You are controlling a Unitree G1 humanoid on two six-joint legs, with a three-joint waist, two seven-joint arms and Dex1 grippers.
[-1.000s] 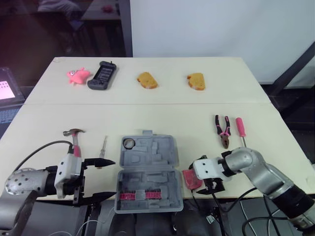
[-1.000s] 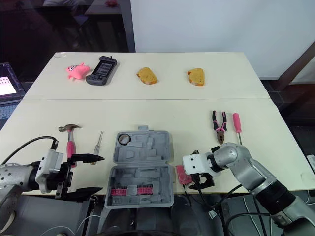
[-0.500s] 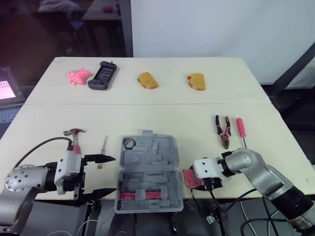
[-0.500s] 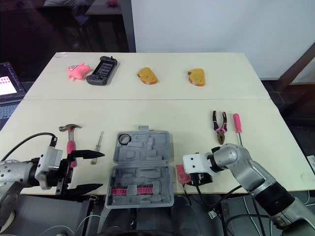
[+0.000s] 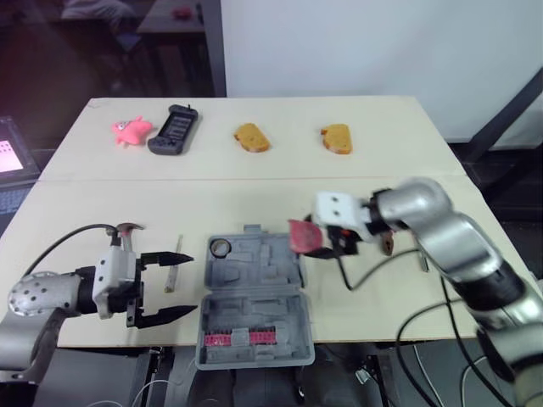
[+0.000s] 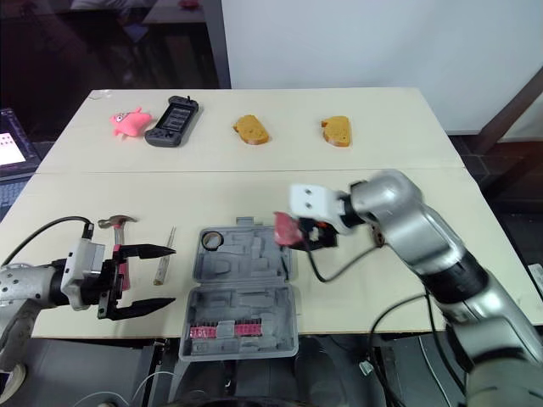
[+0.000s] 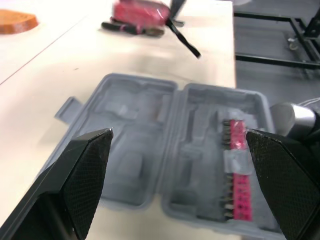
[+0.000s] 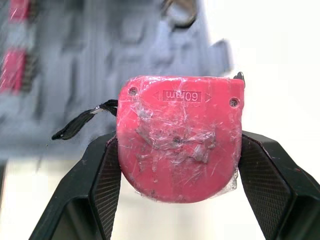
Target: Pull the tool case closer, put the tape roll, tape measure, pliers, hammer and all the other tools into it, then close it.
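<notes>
Though unreadable overhead, "60mm" on tape measure

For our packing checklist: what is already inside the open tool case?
A tape roll in its far left corner, a pink bit strip in the near half. The held tape measure hides the far right corner.

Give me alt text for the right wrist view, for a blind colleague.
The right gripper clamps a red tape measure between its two black fingers, a black strap dangling from it. Beyond it lies the open grey tool case on the pale table.
</notes>
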